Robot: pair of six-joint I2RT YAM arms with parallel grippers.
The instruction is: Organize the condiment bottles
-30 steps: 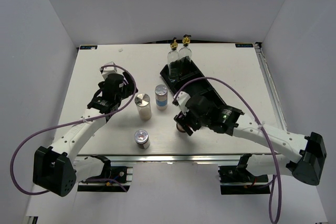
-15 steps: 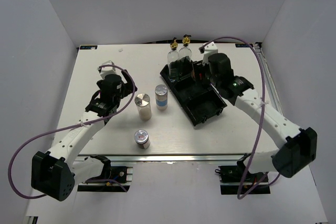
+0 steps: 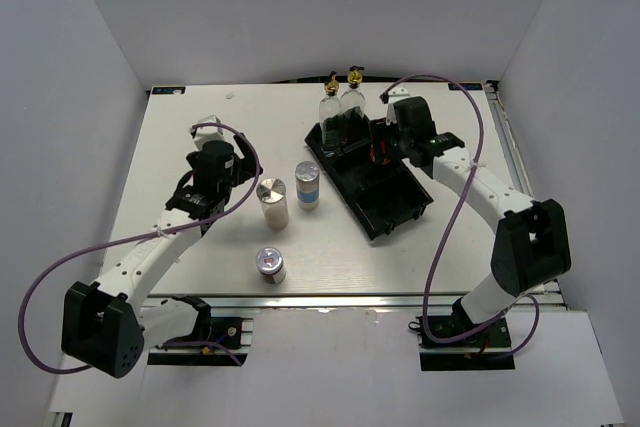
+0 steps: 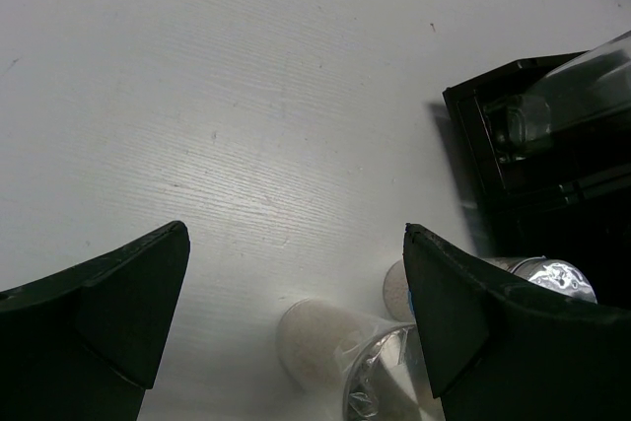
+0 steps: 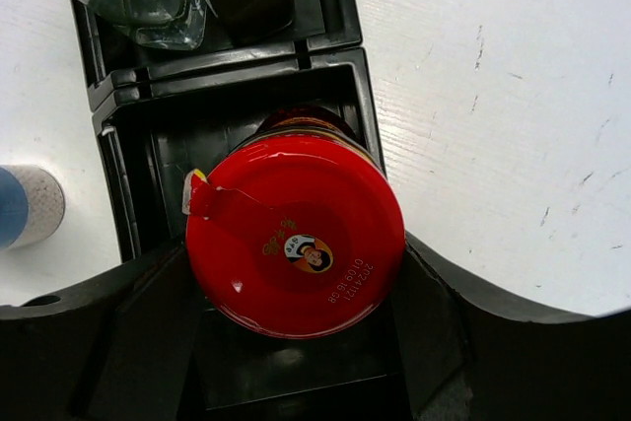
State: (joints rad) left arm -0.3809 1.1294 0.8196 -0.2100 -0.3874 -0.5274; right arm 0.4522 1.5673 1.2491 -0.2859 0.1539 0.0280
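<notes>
My right gripper (image 3: pixel 382 152) is shut on the red-lidded dark jar (image 5: pixel 296 234), its fingers pressed on both sides of the lid. The jar sits in the middle compartment of the black tray (image 3: pixel 395 205). Two clear glass bottles with gold spouts (image 3: pixel 329 107) (image 3: pixel 352 97) stand in the tray's far compartment. A silver-capped shaker (image 3: pixel 272 202), a blue-labelled shaker (image 3: pixel 307 185) and a short silver-capped jar (image 3: pixel 270 264) stand on the table left of the tray. My left gripper (image 3: pixel 222 169) is open and empty, left of the shaker (image 4: pixel 330 342).
The tray's near compartment (image 3: pixel 400 209) holds nothing. White walls close the table in on the left, back and right. The tray's corner (image 4: pixel 473 160) and a glass bottle (image 4: pixel 572 96) show in the left wrist view.
My right arm carried the red-lidded jar from the table's front centre back to the tray's middle compartment. The left arm has barely moved.
</notes>
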